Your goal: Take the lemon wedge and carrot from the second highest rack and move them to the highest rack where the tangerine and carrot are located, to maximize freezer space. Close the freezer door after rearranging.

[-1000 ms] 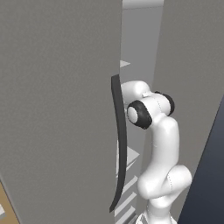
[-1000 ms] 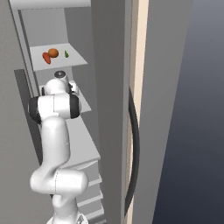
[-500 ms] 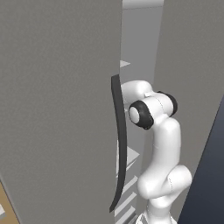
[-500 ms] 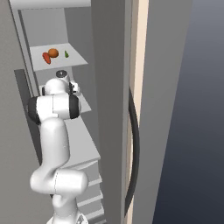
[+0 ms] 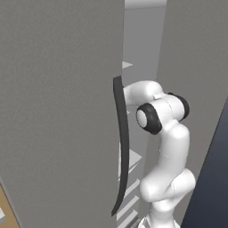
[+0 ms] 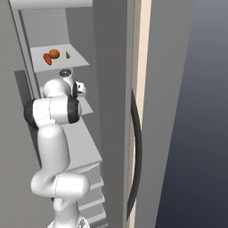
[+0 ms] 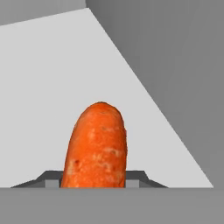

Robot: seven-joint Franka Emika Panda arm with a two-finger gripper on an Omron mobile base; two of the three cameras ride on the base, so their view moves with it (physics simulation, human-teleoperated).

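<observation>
In the hand view my gripper [image 7: 96,180] is shut on an orange carrot [image 7: 97,144], which stands up between the two fingertips over a pale rack [image 7: 48,87]. From the right base view the hand [image 6: 80,88] reaches into the open freezer [image 6: 111,67] at the second highest rack [image 6: 87,109]. On the highest rack [image 6: 78,60] lie another carrot [image 6: 46,58], a tangerine [image 6: 54,53] and a small greenish lemon wedge [image 6: 67,55]. The freezer door [image 5: 58,111] stands open at the left with its dark handle [image 5: 121,147], and it hides the hand in the left base view.
A neighbouring grey door [image 6: 164,111] with a dark curved handle [image 6: 136,151] stands close on the right. Lower shelves and drawer fronts [image 6: 89,178] sit below the arm. The freezer's grey side wall [image 7: 166,65] runs close beside the held carrot.
The hand has edged slightly upward and to the right with the carrot still gripped. The items on the highest rack have not moved.
</observation>
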